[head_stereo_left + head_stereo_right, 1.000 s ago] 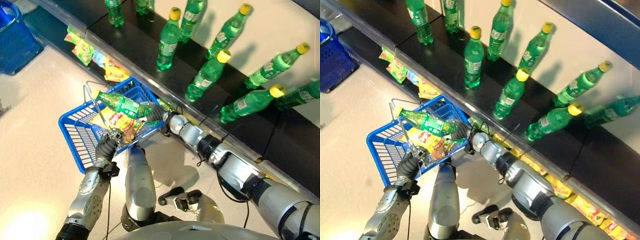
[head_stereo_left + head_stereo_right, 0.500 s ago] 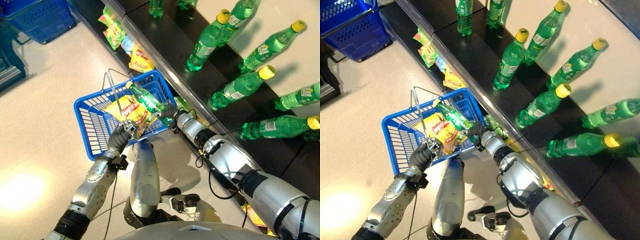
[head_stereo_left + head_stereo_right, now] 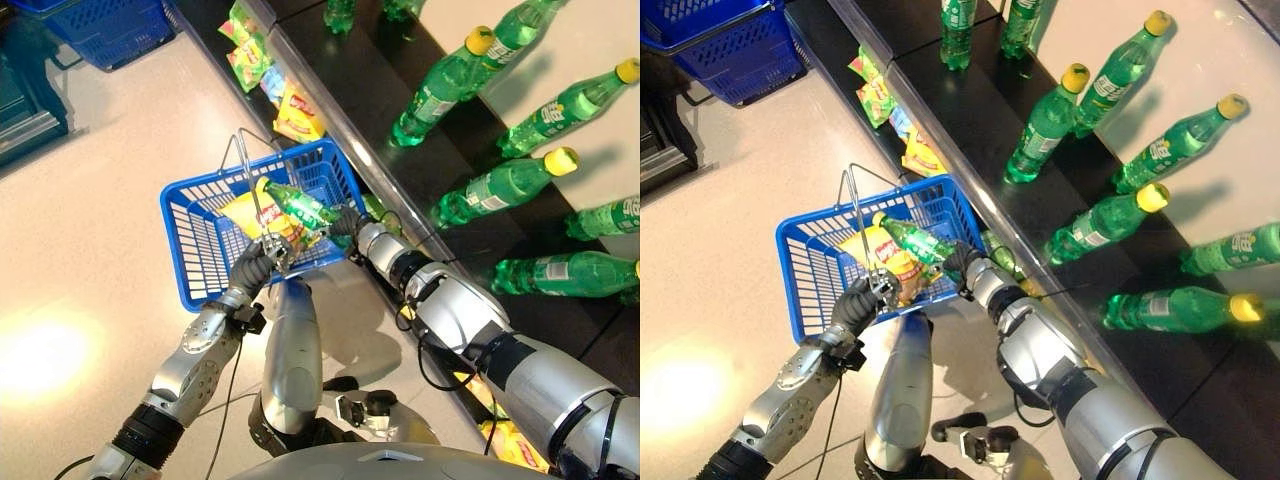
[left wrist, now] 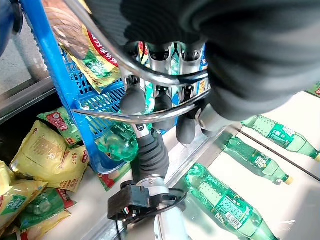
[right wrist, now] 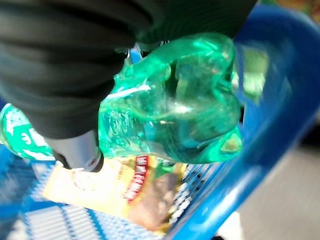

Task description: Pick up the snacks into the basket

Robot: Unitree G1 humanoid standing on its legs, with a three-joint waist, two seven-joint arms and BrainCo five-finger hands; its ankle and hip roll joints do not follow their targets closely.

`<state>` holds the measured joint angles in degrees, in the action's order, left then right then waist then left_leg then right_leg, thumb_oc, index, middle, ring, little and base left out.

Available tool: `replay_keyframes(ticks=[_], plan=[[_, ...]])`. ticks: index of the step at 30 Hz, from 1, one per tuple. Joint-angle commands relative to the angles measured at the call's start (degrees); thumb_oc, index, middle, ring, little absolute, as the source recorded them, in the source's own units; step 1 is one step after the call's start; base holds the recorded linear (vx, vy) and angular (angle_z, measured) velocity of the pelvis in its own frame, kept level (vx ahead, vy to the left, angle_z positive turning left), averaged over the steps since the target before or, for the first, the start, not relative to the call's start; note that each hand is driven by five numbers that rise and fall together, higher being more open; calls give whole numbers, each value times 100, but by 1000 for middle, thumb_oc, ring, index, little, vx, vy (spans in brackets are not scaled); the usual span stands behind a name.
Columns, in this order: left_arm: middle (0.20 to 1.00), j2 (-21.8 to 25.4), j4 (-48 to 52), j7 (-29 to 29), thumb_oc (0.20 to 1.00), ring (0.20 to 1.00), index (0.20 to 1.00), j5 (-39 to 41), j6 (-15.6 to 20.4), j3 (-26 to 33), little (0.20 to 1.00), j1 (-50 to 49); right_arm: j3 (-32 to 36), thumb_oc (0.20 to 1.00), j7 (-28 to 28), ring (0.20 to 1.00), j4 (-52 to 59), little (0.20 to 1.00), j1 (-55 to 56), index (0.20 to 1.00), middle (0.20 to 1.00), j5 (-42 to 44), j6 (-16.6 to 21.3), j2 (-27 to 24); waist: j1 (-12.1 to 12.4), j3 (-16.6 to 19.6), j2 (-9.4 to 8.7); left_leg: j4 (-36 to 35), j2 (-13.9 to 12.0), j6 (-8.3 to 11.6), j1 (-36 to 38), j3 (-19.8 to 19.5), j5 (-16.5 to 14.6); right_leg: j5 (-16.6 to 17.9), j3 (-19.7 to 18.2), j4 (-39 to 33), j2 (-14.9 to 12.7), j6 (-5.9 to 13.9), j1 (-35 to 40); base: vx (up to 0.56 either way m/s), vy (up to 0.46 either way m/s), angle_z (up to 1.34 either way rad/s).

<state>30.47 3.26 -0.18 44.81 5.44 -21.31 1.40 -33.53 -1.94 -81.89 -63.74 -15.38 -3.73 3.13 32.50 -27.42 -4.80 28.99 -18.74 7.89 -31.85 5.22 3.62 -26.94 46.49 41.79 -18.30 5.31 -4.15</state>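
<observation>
The left robot hand (image 3: 252, 268) is curling its fingers round the wire handle (image 3: 252, 180) of the blue plastic basket (image 3: 200, 260). The right robot hand (image 3: 962, 265) is gripping a green plastic bottle (image 3: 298, 207) over the basket, above a yellow snack packet (image 3: 892, 262) lying inside it.

Left hand (image 3: 855, 305) grips the blue basket's (image 3: 810, 290) wire handle; right hand (image 3: 962, 264) holds a green bottle (image 3: 915, 240) over it.

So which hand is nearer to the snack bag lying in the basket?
Right. The right hand grips a green bottle directly over the snack bag in the basket. The left hand is curled round the wire handle at the basket's near rim.
</observation>
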Motion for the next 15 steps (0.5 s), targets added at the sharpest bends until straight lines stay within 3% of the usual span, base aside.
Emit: replay_keyframes(ticks=[1, 5, 15], plan=[[200, 12, 1347, -409, 200, 200, 200, 237, 365, -267, 200, 433, -174, 200, -248, 200, 109, 200, -807, 200, 200, -875, 162, 153, 87, 14, 287, 799, 8, -451, -229, 113, -749, 1391, -73, -340, -74, 177, -577, 29, -1, 9], [200, -83, 1319, -455, 200, 200, 200, 361, 398, -461, 200, 647, -713, 200, -191, 200, 251, 200, -795, 200, 200, -2167, 166, 227, 108, -12, 384, 825, 37, -457, -255, 87, -781, 1369, -10, -288, -119, 203, -580, 24, -2, 12], [200, -244, 1512, -439, 200, 200, 200, 823, 527, -526, 200, 698, -1402, 200, -197, 200, 954, 200, -838, 200, 200, -3532, 289, 321, 32, -13, 468, 850, 40, -449, -182, 142, -825, 1371, -114, -235, -231, 231, -589, 5, 7, 3]])
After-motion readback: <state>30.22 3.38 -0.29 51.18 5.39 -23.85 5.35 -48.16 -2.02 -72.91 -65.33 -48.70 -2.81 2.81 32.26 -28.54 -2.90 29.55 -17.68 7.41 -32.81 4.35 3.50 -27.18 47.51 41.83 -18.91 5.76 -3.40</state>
